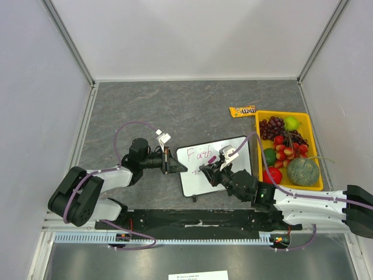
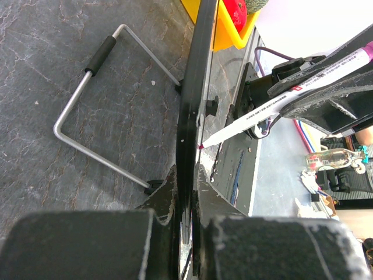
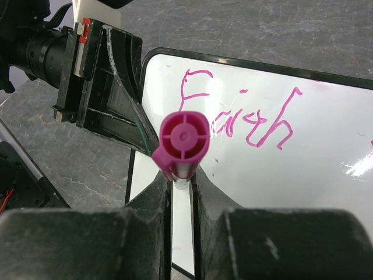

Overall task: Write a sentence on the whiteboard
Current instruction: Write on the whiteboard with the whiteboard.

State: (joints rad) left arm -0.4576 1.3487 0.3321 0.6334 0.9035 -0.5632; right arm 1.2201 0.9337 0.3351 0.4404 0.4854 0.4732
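A: Held in the right gripper (image 3: 182, 182)?
B: Closed tight on a marker (image 3: 184, 139), round pink end facing the camera.
A: And underneath?
B: Looking down on a whiteboard (image 3: 326, 140) with a thin black frame, raised off a grey mottled table (image 3: 262, 29). Pink lettering (image 3: 245, 119) near its top, reading "Faith".
A: To the left?
B: Reaching in from the upper left, the black left gripper (image 3: 148, 137), tip at the board's left edge, just beside the marker.

Your whiteboard (image 1: 201, 175) is mid-way across the tabletop (image 1: 175, 111). The left gripper (image 1: 179, 167) sits on its left edge. The right gripper (image 1: 208, 170), with the marker (image 1: 211, 158), is over its middle. The fruit tray (image 1: 280, 112) lies to its right, with a snack packet (image 1: 242, 111) just behind the tray's left corner.
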